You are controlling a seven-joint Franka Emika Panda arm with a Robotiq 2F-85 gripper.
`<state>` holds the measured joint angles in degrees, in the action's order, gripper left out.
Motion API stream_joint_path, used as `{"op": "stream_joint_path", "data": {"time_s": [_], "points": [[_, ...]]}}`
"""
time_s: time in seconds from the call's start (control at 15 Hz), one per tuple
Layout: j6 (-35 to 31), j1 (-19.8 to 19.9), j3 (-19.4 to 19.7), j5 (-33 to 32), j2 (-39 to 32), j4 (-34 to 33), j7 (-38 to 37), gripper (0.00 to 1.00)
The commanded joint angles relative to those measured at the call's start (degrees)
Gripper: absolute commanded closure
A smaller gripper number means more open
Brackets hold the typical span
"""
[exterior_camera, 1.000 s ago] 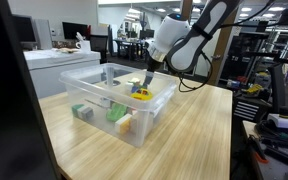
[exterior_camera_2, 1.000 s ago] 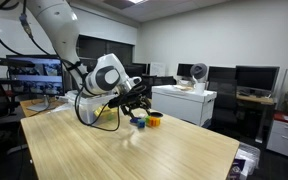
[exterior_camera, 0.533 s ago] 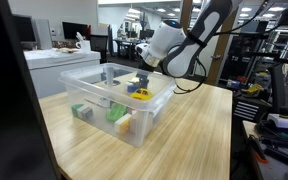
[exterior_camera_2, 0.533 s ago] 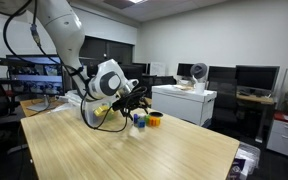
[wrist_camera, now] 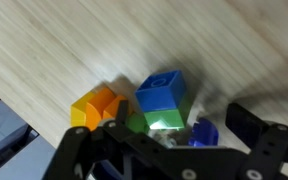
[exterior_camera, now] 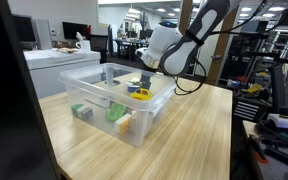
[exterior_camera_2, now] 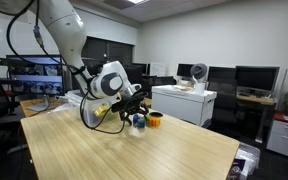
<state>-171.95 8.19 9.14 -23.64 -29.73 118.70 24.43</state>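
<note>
Hand (wrist_camera: pixel 170 138), jaws wide, hovered over blue block (wrist_camera: pixel 162 93) set against green block (wrist_camera: pixel 142 124), orange block (wrist_camera: pixel 94 105) just beside; a clean grip probably needed centring on blue, clear of orange.

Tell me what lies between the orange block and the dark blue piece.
In the wrist view, the blue block and the green block touching it lie between the orange block and the dark blue piece.

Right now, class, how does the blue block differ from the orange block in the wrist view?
The blue block sits against a green block; the orange block lies beside that pair. The blue block lies in line with the open gripper; the orange block is off to its side. Both are toy bricks.
</note>
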Motion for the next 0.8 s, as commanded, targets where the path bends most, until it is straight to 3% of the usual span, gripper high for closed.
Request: {"op": "stream_joint_path", "data": {"time_s": [0.0, 0.07, 0.2, 0.67, 0.73], "points": [[8.4, 2.2, -3.0, 3.6, 0.1, -2.3, 0.4, 0.0], [10.5, 2.5, -3.6, 4.5, 0.0, -3.1, 0.5, 0.0], [14.3, 3.2, -4.9, 6.7, -0.3, -4.6, 1.0, 0.26], [21.9, 4.0, -6.9, 12.0, -1.2, -8.4, 0.7, 0.73], [22.2, 4.1, -6.7, 12.7, -1.1, -8.6, -0.1, 0.85]]}}
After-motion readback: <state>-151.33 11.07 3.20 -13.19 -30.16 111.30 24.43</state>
